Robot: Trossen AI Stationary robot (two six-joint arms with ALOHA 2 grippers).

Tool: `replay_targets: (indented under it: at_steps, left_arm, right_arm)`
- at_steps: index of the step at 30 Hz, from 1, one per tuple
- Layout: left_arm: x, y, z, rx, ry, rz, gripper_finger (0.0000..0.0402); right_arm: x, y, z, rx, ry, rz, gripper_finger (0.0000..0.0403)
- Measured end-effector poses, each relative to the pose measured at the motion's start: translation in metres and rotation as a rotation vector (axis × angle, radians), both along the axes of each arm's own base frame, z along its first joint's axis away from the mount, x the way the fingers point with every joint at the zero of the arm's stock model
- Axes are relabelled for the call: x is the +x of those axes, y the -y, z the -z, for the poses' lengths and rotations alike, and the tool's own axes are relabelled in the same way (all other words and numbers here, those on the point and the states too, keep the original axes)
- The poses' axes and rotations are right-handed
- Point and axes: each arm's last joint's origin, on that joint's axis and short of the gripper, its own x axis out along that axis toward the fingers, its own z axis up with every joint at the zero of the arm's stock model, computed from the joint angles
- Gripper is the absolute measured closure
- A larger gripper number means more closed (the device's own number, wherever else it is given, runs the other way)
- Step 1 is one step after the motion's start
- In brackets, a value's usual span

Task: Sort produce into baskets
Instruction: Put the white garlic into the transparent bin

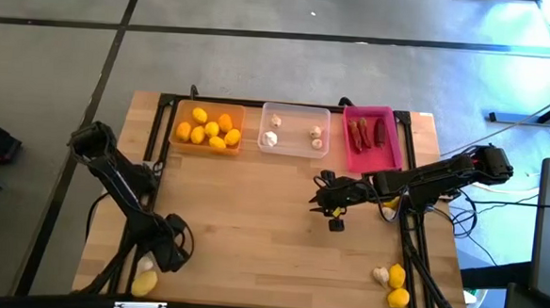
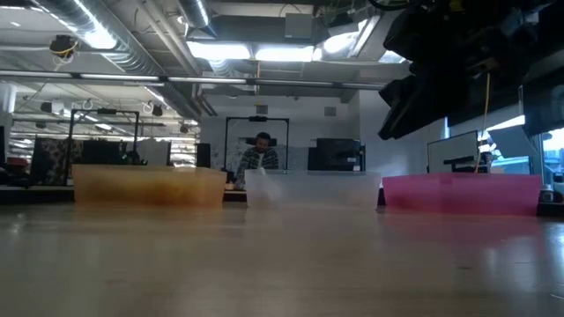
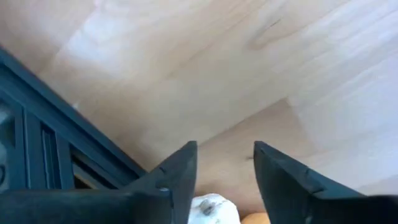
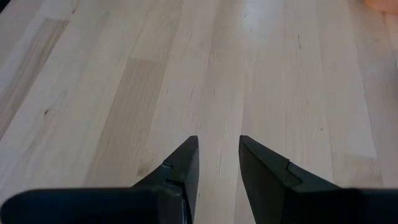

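**Left gripper over garlic at near-left table corner**

Landmark: clear tray (image 1: 295, 129), middle of the row at the table's (image 1: 253, 219) far edge. The orange tray (image 1: 208, 127), to its left, holds lemons. The pink tray (image 1: 371, 137), to its right, holds chilies. The clear tray holds garlic bulbs.

Left gripper (image 3: 224, 177): far from the clear tray, at the near-left corner. Fingers part open, gripping nothing; a garlic bulb (image 3: 213, 208) lies between the tips, a lemon (image 1: 144, 282) just beside it.

Right gripper (image 4: 217, 163): near the pink tray, over bare wood. Fingers narrowly apart, empty.

Loose produce (image 1: 393, 284) lies at the near-right corner.
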Motion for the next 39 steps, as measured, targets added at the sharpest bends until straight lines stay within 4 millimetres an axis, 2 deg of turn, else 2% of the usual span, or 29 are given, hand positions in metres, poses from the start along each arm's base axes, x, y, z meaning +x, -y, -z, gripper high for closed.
replay_targets:
  at_steps: [6,13,22,27,30,34,39]
  left_arm:
    - [0.005,-0.004,-0.012,-0.070,0.058,-0.018,0.0224]
    - [0.008,0.011,-0.027,-0.260,0.131,-0.157,0.0232]
    - [0.000,0.032,-0.023,-0.387,-0.075,-0.278,0.0258]
    - [0.000,0.032,-0.017,-0.341,-0.111,-0.288,0.0276]
    - [0.000,0.033,-0.012,-0.326,-0.121,-0.256,0.0286]
    - [0.005,0.029,-0.010,-0.330,-0.069,-0.122,0.0306]
    - [0.021,0.019,-0.023,-0.306,-0.004,0.008,0.0339]
  right_arm:
    - [0.000,0.000,0.000,0.001,0.002,0.001,0.0292]
    - [0.000,0.000,0.000,0.001,0.002,0.001,0.0292]
    - [0.000,0.000,0.000,0.007,-0.006,-0.017,0.0292]
    - [0.000,0.000,0.000,-0.001,-0.004,-0.025,0.0292]
    - [0.000,0.000,0.000,-0.001,-0.004,-0.025,0.0292]
    - [0.000,-0.001,-0.001,-0.001,0.007,-0.026,0.0292]
    - [0.001,-0.001,-0.001,-0.002,0.020,-0.029,0.0292]
